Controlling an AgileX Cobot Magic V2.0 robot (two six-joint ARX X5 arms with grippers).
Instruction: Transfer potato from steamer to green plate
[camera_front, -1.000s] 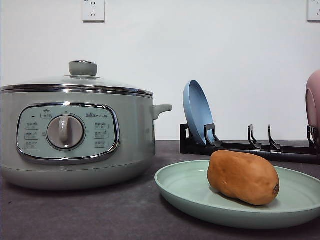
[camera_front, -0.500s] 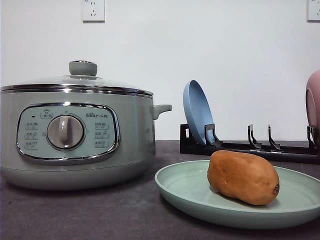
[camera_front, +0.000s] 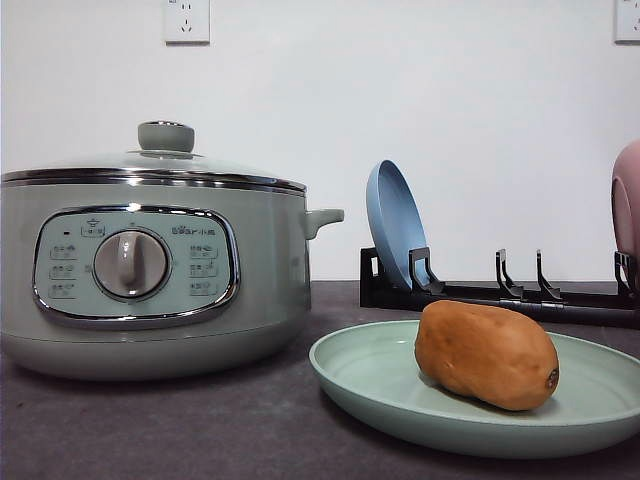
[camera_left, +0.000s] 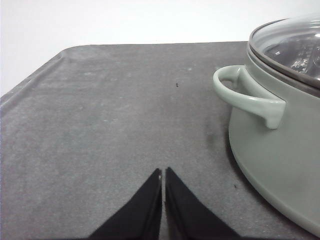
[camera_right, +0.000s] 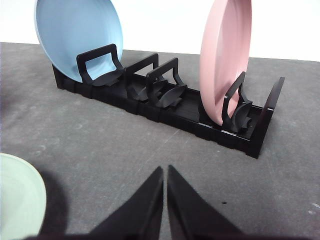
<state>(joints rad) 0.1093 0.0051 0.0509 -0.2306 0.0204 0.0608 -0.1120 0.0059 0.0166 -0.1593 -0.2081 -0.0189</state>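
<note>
Your potato (camera_front: 487, 355) is lying on its side on the green plate (camera_front: 380, 385), dark spot at the end away from the steamer (camera_front: 150, 270), and nothing is gripping it. The steamer sits beside the plate with its glass lid (camera_front: 150, 168) on and the knob up top.

Look at your left gripper (camera_left: 163, 172): fingers together, tips meeting with only a hairline between them, nothing held. It hangs over bare dark table (camera_left: 110, 115), and the steamer stands off to one side ahead of it, its small side handle (camera_left: 245, 95) curving out toward the open table. The lid's rim shows just above that handle.

Now your right gripper (camera_right: 165, 170): same story, fingers pressed together, empty. Straight ahead of it, well apart, is the black dish rack (camera_right: 165, 105), with the blue plate (camera_right: 77, 35) standing upright at one end and the pink plate (camera_right: 225, 60) upright toward the other. Down beside the fingers, off to the blue plate's side, you catch a sliver of the green plate's rim on the table, apart from the fingertips.
</note>
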